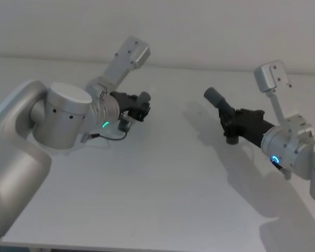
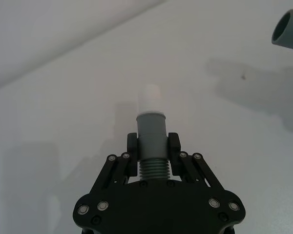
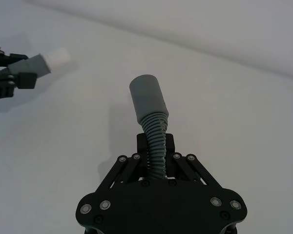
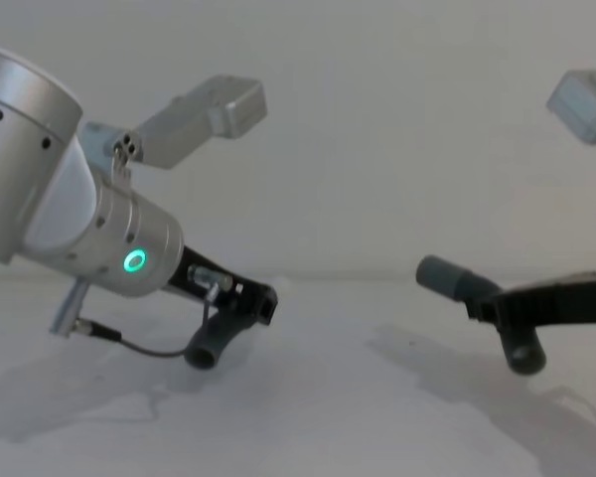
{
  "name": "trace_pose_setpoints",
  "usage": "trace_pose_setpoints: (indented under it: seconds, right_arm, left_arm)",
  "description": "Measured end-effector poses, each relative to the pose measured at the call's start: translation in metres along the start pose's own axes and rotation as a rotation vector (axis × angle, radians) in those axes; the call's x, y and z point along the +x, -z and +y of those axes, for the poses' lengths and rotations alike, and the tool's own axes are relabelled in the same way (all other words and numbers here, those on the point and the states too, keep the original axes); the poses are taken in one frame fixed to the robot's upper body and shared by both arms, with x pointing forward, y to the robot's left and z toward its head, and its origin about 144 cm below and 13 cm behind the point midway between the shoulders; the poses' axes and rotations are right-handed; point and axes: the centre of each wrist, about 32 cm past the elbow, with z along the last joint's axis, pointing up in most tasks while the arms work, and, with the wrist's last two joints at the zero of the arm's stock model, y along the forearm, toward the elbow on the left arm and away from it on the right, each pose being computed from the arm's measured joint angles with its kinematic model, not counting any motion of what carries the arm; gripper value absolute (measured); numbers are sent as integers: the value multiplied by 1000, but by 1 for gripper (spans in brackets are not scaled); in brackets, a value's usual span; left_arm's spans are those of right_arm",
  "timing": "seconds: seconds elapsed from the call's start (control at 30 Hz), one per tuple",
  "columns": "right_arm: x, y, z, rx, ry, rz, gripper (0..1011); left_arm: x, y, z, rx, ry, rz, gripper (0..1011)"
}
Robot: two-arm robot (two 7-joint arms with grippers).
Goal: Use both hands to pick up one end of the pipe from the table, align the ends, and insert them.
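Grey ribbed plastic, light and springy by the look of it, is what I hold in each claw. My left claw [image 2: 152, 146] is closed snugly on the plug piece [image 2: 151, 127], right where its smooth cuff meets the ribs, and the white tip [image 2: 150, 96] sticks out ahead. My right claw [image 3: 156, 145] is closed on the ribs of the socket piece [image 3: 154, 124], farther from the end, so its socket cuff [image 3: 146, 95] leans off to one side on the bendy hose. Both pieces hang above the white table [image 1: 163, 205], well apart, with their ends roughly facing. I judge the cuffs stiff and the ribs soft. A hold nearer the socket cuff would steady it for the push, though the smooth cuffs may slip.
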Motion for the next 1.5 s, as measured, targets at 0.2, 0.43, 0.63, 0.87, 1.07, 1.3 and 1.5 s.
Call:
trace_pose_setpoints:
  seconds: [0.2, 0.43, 0.63, 0.87, 1.07, 1.3, 1.5]
  right_arm:
    - [4, -1, -6, 89, -24, -50, 179]
    - [14, 0, -11, 164, -73, -115, 179]
    - [26, 0, -17, 215, -136, -172, 178]
    - [41, 0, -22, 256, -223, -236, 178]
    - [56, -1, -26, 277, -304, -290, 178]
    - [73, -2, -31, 293, -407, -343, 178]
    - [86, -4, -34, 297, -493, -381, 178]
  left_arm:
    - [4, -9, 6, -45, 16, -87, 354]
    - [11, -14, 13, -78, 60, -179, 354]
    - [20, -17, 21, -95, 104, -254, 354]
    - [34, -20, 32, -107, 170, -355, 354]
    - [49, -23, 44, -117, 246, -450, 354]
    - [63, -26, 53, -136, 320, -538, 354]
    - [72, -28, 59, -159, 371, -590, 354]
